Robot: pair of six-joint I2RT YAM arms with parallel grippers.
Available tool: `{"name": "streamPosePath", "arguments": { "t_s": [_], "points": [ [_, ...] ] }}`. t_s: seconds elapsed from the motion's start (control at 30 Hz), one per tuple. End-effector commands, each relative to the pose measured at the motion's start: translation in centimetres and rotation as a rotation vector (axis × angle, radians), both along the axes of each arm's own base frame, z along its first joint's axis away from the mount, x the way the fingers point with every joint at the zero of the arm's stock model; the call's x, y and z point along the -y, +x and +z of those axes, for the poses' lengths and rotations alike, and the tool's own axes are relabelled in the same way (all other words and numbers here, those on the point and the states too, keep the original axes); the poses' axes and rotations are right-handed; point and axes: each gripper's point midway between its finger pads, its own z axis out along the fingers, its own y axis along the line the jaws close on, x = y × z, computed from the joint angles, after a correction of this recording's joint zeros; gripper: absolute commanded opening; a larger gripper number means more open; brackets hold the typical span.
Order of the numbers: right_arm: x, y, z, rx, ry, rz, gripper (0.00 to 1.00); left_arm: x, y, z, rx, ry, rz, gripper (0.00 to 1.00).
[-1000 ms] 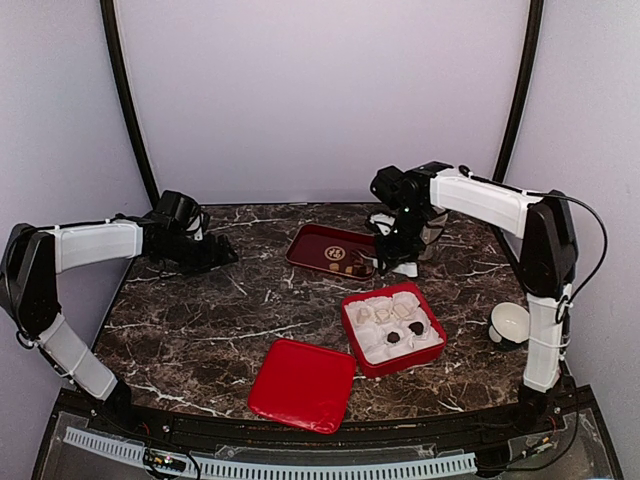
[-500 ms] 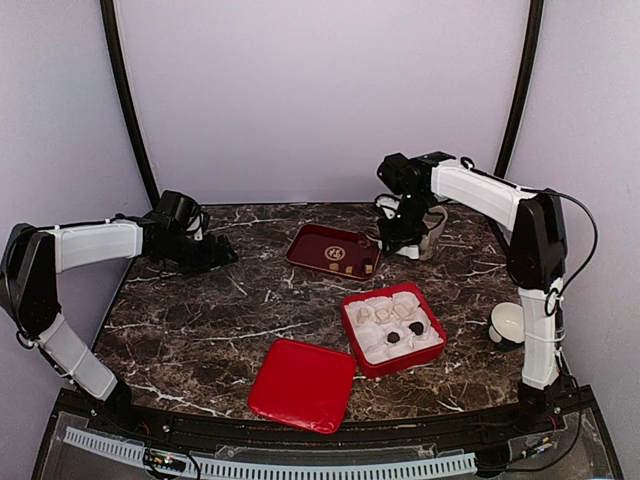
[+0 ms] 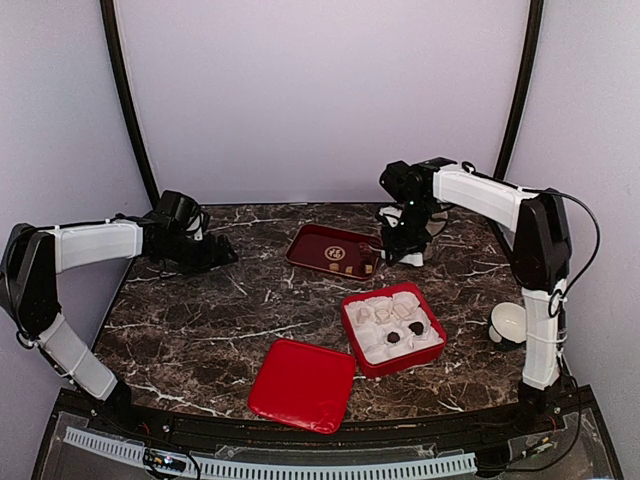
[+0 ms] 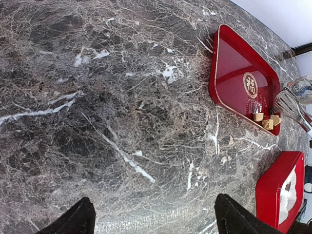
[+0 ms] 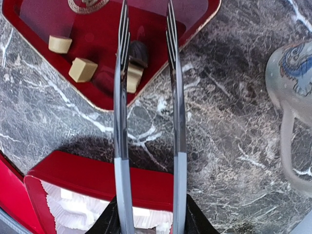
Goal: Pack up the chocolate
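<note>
Right wrist view: right gripper [image 5: 148, 219] clasps tongs [image 5: 121, 97], blades narrowly parted, empty, above tray [image 5: 39, 19] corner; chocolate [image 5: 138, 52] lies beneath, between blades; pick-up step, next likely lower and squeeze.

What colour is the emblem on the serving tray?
Gold emblem on the red tray; clearest in the left wrist view.
</note>
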Motion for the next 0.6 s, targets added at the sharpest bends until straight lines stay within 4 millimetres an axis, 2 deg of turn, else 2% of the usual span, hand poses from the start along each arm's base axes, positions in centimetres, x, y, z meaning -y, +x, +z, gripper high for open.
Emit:
{"name": "streamPosePath", "arguments": {
  "t_s": [0.0, 0.33, 0.57],
  "points": [
    [0.05, -0.76, 2.04, 0.025, 0.048, 0.007, 0.36, -0.04, 0.76, 1.02, 0.03, 0.001, -0.004, 0.87],
    [-0.78, -1.18, 2.14, 0.014, 0.104, 0.015, 0.37, 0.03, 0.83, 0.87, 0.028, 0.002, -0.009, 0.87],
    [-0.79, -1.23, 1.41, -0.002, 0.097, 0.015, 0.38, -0.12, 0.68, 0.74, 0.025, 0.007, -0.009, 0.87]
  ]
}}
